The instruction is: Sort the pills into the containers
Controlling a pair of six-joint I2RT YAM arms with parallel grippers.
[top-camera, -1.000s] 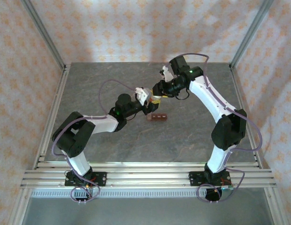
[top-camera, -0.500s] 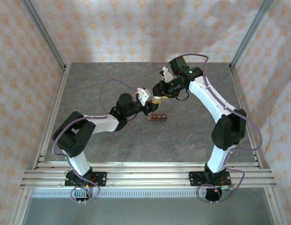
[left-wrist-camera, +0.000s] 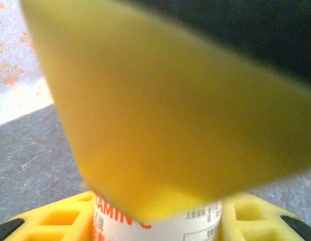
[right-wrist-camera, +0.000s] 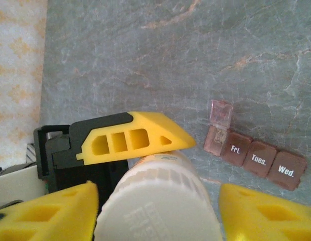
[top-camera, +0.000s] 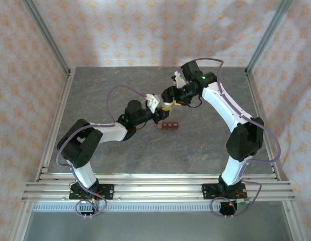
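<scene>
Left gripper (left-wrist-camera: 155, 223) pinches the vitamin bottle (left-wrist-camera: 193, 225). Right gripper (right-wrist-camera: 158, 217) straddles its white cap (right-wrist-camera: 155, 183) — clamped or not, I cannot tell. The pill organizer (right-wrist-camera: 256, 156) lies just beside them, long axis crosswise, nearer the left gripper — end lid open.

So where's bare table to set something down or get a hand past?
Free: rear-left table behind the left arm; front-centre between the arms, nearer than the pill strip. Crowded: just behind the strip, where left gripper and right gripper meet on the bottle.
</scene>
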